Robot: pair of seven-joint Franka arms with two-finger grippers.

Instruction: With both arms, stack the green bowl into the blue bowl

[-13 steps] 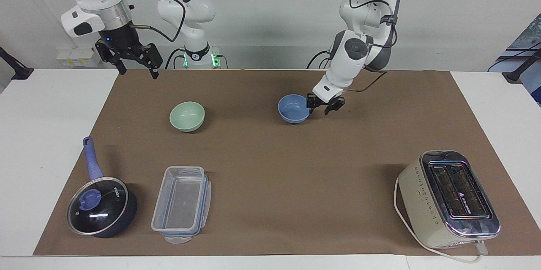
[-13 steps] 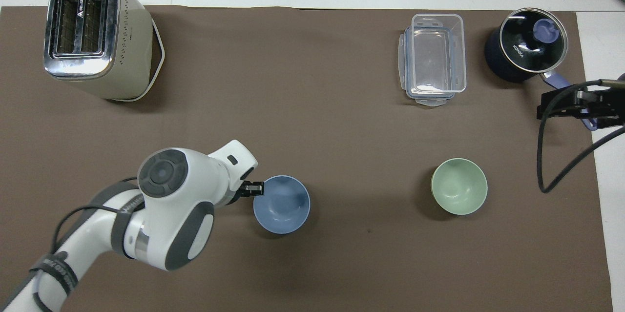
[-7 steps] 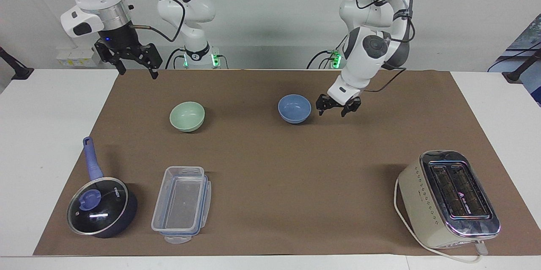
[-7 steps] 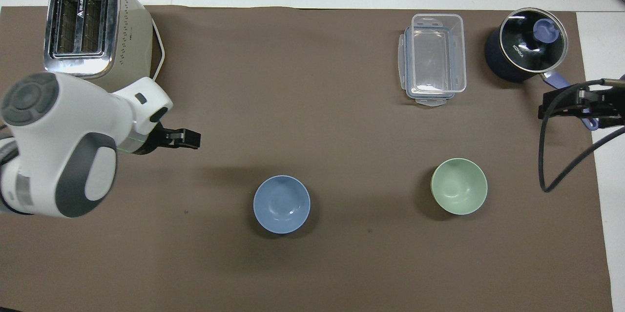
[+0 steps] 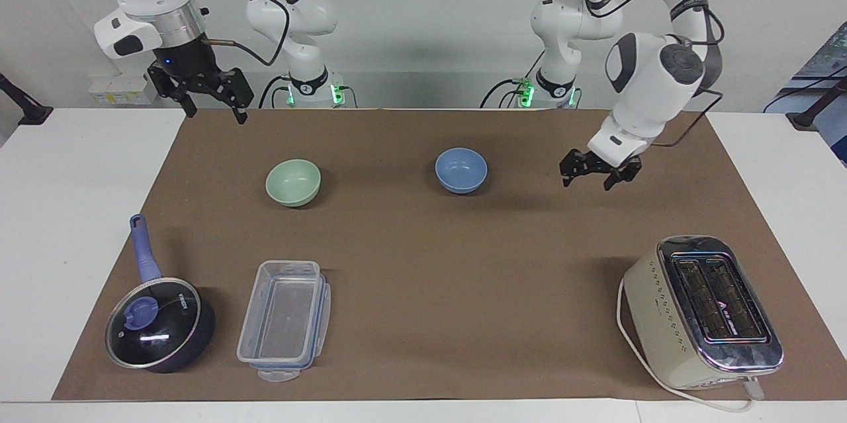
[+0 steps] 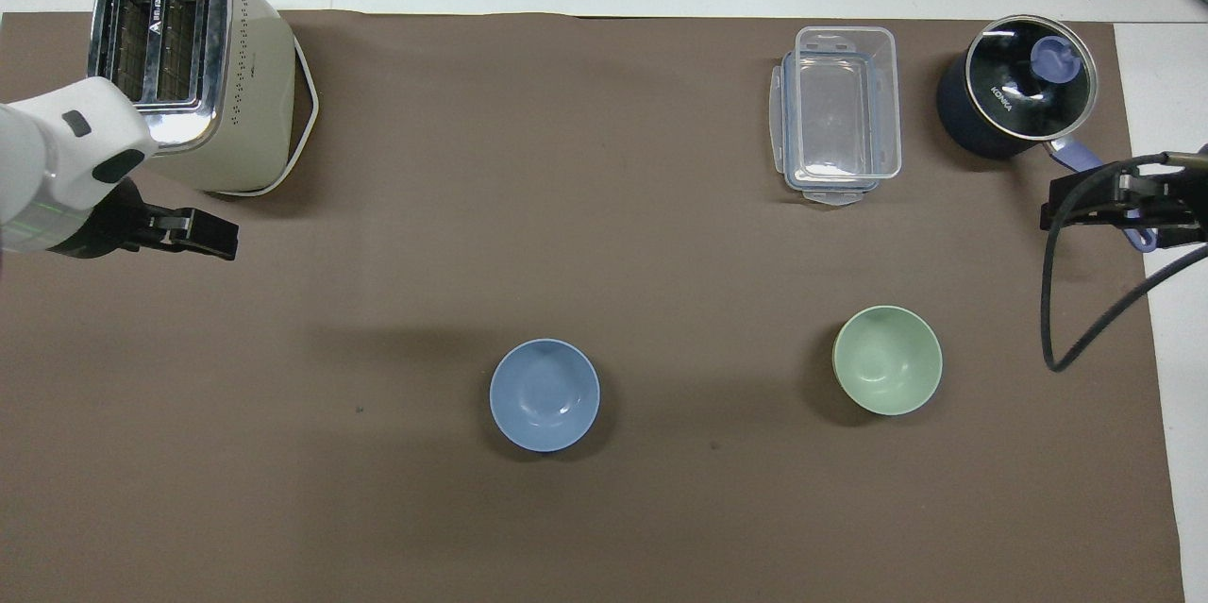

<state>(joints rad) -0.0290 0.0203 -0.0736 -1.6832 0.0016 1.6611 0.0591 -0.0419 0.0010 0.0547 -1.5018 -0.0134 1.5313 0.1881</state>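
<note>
The blue bowl (image 5: pixel 461 170) sits upright on the brown mat, about midway between the two arms; it also shows in the overhead view (image 6: pixel 545 393). The green bowl (image 5: pixel 293 182) sits apart from it toward the right arm's end (image 6: pixel 887 360). Both are empty. My left gripper (image 5: pixel 599 177) is open and empty, up in the air over bare mat toward the left arm's end, well clear of the blue bowl (image 6: pixel 203 237). My right gripper (image 5: pixel 213 105) is open and empty. It waits raised over the mat at the right arm's end (image 6: pixel 1099 204).
A cream toaster (image 5: pixel 701 310) stands at the left arm's end, farther from the robots. A clear plastic container (image 5: pixel 284 317) and a dark blue lidded saucepan (image 5: pixel 159 324) stand at the right arm's end, farther from the robots than the green bowl.
My left gripper has left the blue bowl's rim and swung away toward the left arm's end of the table. The blue bowl stays in place. The right arm has not moved.
</note>
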